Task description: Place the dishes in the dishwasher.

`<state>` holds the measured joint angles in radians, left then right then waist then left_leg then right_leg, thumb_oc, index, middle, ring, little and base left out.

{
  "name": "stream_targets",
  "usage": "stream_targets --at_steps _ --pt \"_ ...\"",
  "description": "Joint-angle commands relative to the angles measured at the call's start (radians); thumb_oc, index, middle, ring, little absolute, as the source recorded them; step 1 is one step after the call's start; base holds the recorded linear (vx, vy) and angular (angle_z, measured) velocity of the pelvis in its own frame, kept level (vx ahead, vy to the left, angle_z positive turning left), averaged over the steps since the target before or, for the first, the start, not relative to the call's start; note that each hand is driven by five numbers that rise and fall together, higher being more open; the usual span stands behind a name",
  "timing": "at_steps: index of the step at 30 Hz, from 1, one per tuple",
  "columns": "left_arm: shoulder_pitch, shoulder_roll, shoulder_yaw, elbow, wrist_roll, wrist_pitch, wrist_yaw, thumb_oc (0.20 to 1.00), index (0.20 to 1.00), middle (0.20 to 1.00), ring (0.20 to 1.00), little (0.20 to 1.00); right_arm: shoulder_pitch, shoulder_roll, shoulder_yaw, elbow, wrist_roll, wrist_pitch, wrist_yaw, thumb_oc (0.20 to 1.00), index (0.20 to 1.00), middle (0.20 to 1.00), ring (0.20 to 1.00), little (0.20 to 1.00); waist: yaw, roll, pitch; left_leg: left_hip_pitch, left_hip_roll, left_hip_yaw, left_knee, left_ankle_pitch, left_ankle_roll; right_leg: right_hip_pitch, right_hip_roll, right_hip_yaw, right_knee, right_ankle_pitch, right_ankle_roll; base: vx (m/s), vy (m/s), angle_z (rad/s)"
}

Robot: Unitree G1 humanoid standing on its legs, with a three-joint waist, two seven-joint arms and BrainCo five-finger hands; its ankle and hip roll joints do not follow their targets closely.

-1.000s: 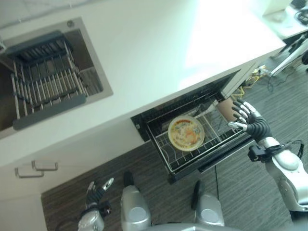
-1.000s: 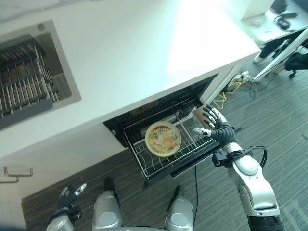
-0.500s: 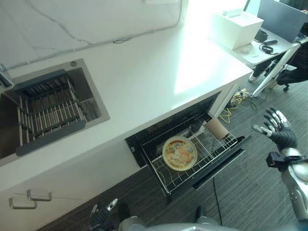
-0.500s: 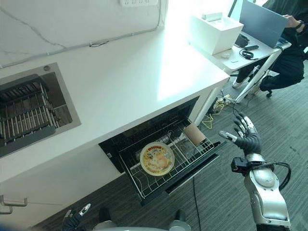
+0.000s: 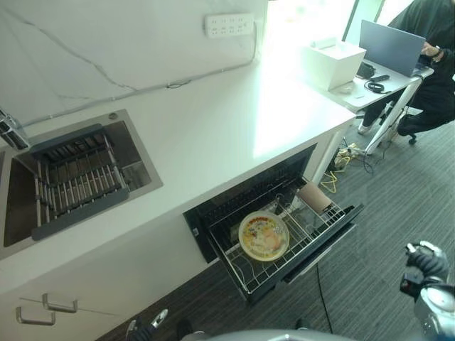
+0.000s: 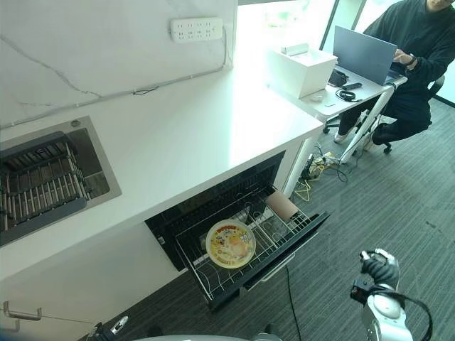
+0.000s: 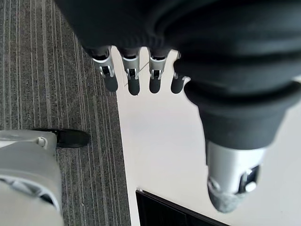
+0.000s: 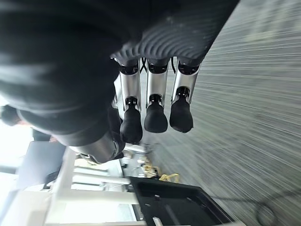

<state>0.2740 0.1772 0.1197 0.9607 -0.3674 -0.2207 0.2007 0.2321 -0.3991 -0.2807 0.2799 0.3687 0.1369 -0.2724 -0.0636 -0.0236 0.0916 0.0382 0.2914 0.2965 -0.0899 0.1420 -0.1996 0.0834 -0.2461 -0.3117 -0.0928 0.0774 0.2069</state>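
The dishwasher rack point(image 5: 298, 238) is pulled out from under the white counter point(image 5: 213, 135). A round plate point(image 5: 263, 236) with an orange and yellow pattern lies flat in the rack's middle. A brown cup point(image 5: 313, 197) lies on its side at the rack's far right corner. My right hand point(image 6: 379, 268) hangs low over the floor, well to the right of the rack, nearly closed and holding nothing; its fingers point(image 8: 149, 106) are curling in. My left hand point(image 5: 146, 330) sits at the bottom edge near the cabinet, its fingers point(image 7: 134, 70) straight and holding nothing.
A sink point(image 5: 135, 170) with a grey drying rack point(image 5: 71, 177) is set in the counter's left. A white box point(image 5: 333, 64) stands at the counter's far end. Beyond it a person point(image 6: 419, 57) sits at a desk with a laptop point(image 6: 362, 53). Cables point(image 5: 341, 160) lie on the floor.
The whole picture has shifted, so the camera moved. My right hand has drawn away from the rack's right side, down and to the right, over the floor.
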Motion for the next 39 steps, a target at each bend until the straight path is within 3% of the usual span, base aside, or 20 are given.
stream_targets --at_steps 1,4,6,9,14,23,26,32,39 --pt "-0.063 0.066 0.024 0.01 0.041 -0.028 -0.009 1.0 1.0 1.0 1.0 1.0 -0.085 -0.014 -0.032 0.006 0.074 -0.028 0.028 0.2 0.2 0.2 0.2 0.2 0.02 -0.01 0.055 0.077 0.004 0.005 0.003 -0.058 0.034 0.031 -0.037 -0.027 0.03 -0.007 -0.002 0.19 -0.029 0.01" --pt "-0.092 0.102 0.005 -0.014 0.037 0.006 -0.013 1.0 1.0 1.0 1.0 1.0 -0.127 0.004 0.012 0.09 0.205 0.005 0.106 0.2 0.2 0.2 0.2 0.2 0.041 -0.001 0.104 0.013 -0.023 -0.057 0.144 -0.105 0.047 -0.03 -0.022 0.013 0.222 -0.105 -0.033 0.03 -0.035 0.05" --pt "-0.155 0.129 -0.013 -0.043 0.002 0.021 -0.006 1.0 1.0 1.0 1.0 1.0 -0.181 0.008 0.036 0.141 0.307 -0.021 0.155 0.2 0.2 0.2 0.2 0.2 0.044 0.002 0.152 -0.104 -0.017 -0.092 0.302 -0.16 0.038 -0.133 -0.041 0.039 0.365 -0.159 -0.04 -0.21 -0.039 0.18" --pt "-0.188 0.144 -0.044 -0.068 -0.029 0.022 0.005 1.0 1.0 1.0 1.0 1.0 -0.218 0.01 0.048 0.158 0.396 -0.037 0.166 0.2 0.2 0.2 0.2 0.2 0.047 0.011 0.182 -0.208 0.001 -0.113 0.429 -0.207 0.037 -0.232 -0.07 0.063 0.524 -0.225 -0.049 -0.11 0.024 0.27" --pt "-0.204 0.154 -0.075 -0.089 -0.064 0.009 0.008 1.0 1.0 1.0 1.0 1.0 -0.247 0.026 0.071 0.199 0.506 -0.065 0.186 0.2 0.2 0.2 0.2 0.2 0.056 0.012 0.195 -0.341 0.017 -0.165 0.571 -0.258 0.032 -0.367 -0.13 0.09 0.687 -0.276 -0.053 -0.03 0.017 0.05" --pt "-0.207 0.173 -0.1 -0.11 -0.082 0.004 0.0 1.0 1.0 1.0 1.0 1.0 -0.27 0.034 0.04 0.307 0.708 -0.065 0.182 0.2 0.2 0.2 0.2 0.2 0.063 0.022 0.211 -0.413 0.023 -0.198 0.61 -0.256 0.021 -0.451 -0.167 0.106 0.764 -0.286 -0.036 -0.02 -0.005 0.07" --pt "-0.209 0.188 -0.096 -0.09 -0.085 0.002 -0.002 1.0 1.0 1.0 1.0 1.0 -0.277 0.034 0.015 0.478 0.871 -0.03 0.228 0.2 0.2 0.2 0.2 0.2 0.071 0.026 0.216 -0.414 0.033 -0.209 0.627 -0.258 0.009 -0.453 -0.172 0.105 0.793 -0.301 -0.034 0.03 -0.013 0.02" --pt "-0.223 0.189 -0.112 -0.082 -0.076 0.002 -0.009 1.0 1.0 1.0 1.0 1.0 -0.317 0.01 0.013 0.671 0.799 -0.027 0.319 0.2 0.2 0.2 0.2 0.2 0.09 0.035 0.22 -0.422 0.036 -0.23 0.647 -0.263 0.0 -0.457 -0.184 0.1 0.817 -0.311 -0.031 0.02 -0.003 0.01" --pt "-0.216 0.201 -0.139 -0.135 -0.071 0.038 -0.011 1.0 1.0 1.0 1.0 1.0 -0.403 -0.04 0.072 0.662 0.662 -0.037 0.322 0.2 0.2 0.2 0.2 0.2 0.113 0.047 0.232 -0.428 0.031 -0.24 0.643 -0.255 -0.008 -0.467 -0.203 0.095 0.822 -0.306 -0.022 0.0 0.024 0.07"
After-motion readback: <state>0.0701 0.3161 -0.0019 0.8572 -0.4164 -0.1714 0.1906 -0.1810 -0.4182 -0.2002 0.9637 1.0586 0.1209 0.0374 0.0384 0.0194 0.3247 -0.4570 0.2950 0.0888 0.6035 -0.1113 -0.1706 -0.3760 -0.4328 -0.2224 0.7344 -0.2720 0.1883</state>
